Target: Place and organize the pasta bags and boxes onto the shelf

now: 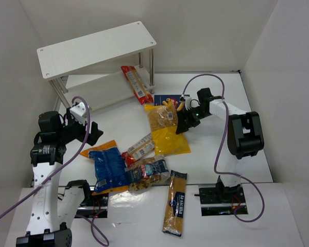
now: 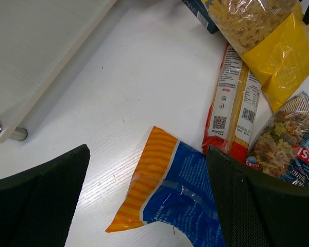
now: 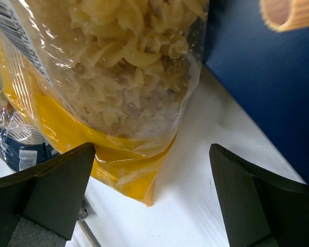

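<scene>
Right tool [image 3: 152,148] over bare counter [image 3: 206,206], fusilli bag [image 3: 108,67] just left of it, box [image 3: 262,87] just beyond, left tool [image 2: 148,150] above second bag's [image 2: 170,195] end, packet [image 2: 232,103] to its right, shelf [image 2: 36,51] left and beyond
</scene>
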`<move>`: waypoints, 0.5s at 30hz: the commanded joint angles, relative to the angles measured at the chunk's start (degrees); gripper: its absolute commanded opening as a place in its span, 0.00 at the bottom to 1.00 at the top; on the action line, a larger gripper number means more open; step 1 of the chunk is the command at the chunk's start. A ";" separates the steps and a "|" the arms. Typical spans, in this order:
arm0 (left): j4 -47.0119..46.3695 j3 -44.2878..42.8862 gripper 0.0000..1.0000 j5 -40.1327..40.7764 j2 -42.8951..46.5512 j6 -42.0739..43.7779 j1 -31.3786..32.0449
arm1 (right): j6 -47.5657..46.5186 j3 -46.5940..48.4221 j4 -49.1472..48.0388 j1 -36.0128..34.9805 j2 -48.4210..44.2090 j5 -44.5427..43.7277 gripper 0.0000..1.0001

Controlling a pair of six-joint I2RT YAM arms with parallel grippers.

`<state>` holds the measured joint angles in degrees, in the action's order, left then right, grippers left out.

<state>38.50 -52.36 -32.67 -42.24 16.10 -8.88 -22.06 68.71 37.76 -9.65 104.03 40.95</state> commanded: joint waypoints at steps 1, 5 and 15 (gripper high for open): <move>-1.85 0.33 0.99 -0.38 -0.04 -1.16 -0.34 | -6.31 -0.42 0.56 1.47 2.05 6.59 1.00; -1.85 0.33 0.99 -0.38 -0.04 -1.16 -0.34 | -9.30 0.90 1.26 1.48 3.64 12.74 1.00; -1.85 0.33 0.99 -0.38 -0.56 -1.16 -0.34 | -16.77 4.32 4.59 -0.98 10.66 24.87 1.00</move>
<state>38.50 -52.36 -32.62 -42.92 16.10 -8.88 -34.46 70.26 40.12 -8.43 111.57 59.11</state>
